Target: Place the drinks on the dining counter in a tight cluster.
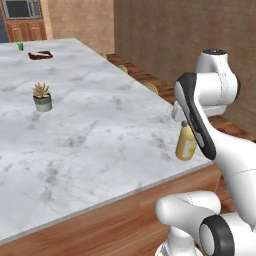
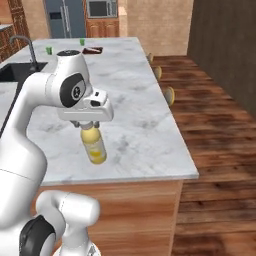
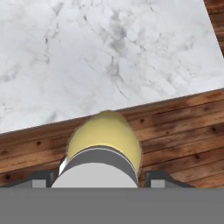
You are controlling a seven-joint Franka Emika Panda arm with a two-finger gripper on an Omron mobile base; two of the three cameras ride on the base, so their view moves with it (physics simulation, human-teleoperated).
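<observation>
Yellow bottle (image 2: 93, 145) is pinched at its cap by the end effector (image 2: 89, 125), held near the bench (image 2: 145, 100) edge at 6 o'clock.

No text, brand, number or sign can be read anywhere. The yellow bottle (image 1: 185, 144) carries a pale patch on its side, near the corner of the dining counter (image 1: 90, 140), but it is too blurred to tell whether it holds lettering. The microwave (image 2: 102, 8) beyond the counter's far edge shows a dark front panel with no legible digits.
</observation>
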